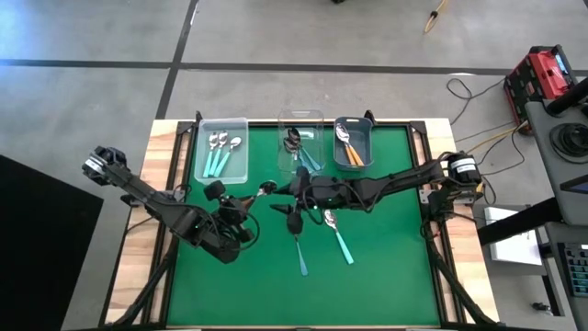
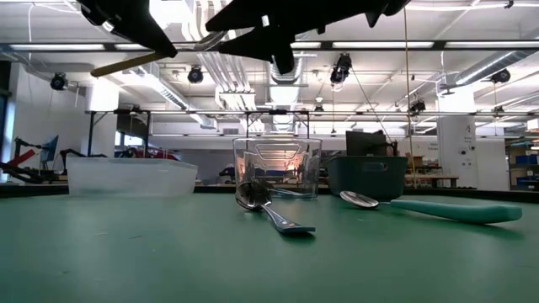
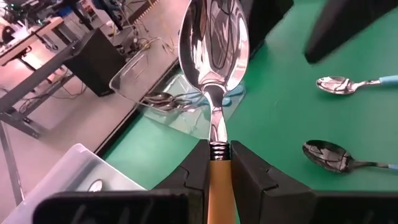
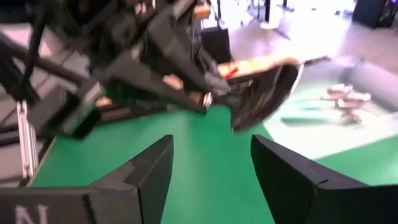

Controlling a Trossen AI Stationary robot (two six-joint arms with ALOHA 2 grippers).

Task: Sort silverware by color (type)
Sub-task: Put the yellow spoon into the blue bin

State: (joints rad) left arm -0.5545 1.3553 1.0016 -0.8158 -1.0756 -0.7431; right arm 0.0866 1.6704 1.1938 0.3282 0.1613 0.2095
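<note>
- Above mat centre, an orange-handled spoon [image 3: 213, 74] is clamped by its handle in the left gripper [image 3: 217, 163], clear of the table.
- Right gripper [image 4: 211, 163] is held just beside it, jaws part open, empty.
- Step judged: handover still to be done; then carriage to the grey bin [image 1: 353, 143], where orange handles lie, is called for.
- Two teal-handled spoons [image 1: 336, 233] are left unsorted on the mat.

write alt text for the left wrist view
The left gripper is shut on an orange-handled spoon, its shiny bowl raised. Beyond it on the green table are a clear bin with spoons and two loose spoons.
</note>
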